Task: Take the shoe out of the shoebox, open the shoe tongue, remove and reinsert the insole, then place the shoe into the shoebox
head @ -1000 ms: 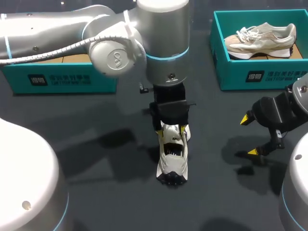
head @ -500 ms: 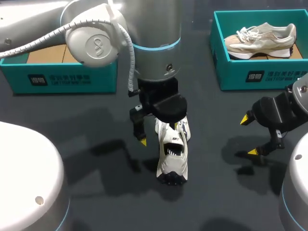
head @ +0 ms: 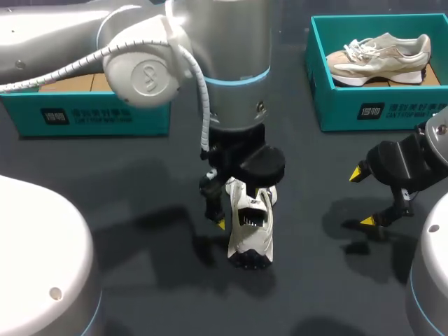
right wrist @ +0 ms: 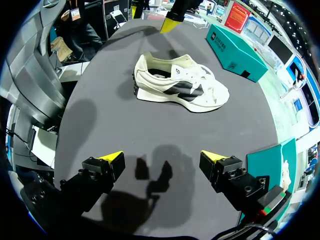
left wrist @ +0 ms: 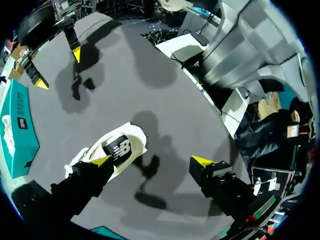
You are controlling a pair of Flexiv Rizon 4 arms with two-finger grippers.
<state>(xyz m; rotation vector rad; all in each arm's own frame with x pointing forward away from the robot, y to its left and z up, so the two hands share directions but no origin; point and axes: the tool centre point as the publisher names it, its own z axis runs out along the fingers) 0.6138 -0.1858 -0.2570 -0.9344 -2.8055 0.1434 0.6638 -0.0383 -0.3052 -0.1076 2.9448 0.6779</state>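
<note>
Shoes two: white shoe (head: 250, 227) on table (head: 140, 210), beige shoe (head: 381, 59) in shoebox (head: 336, 105); left fingers (left wrist: 202, 161), right fingers (right wrist: 214, 157) spread, empty.

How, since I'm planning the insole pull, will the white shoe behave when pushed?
Probably light: the white shoe looks like a soft fabric sneaker. Its collar likely flexes under the jaws. Standing flat on its sole on the smooth table, it may slide rather than tip.
</note>
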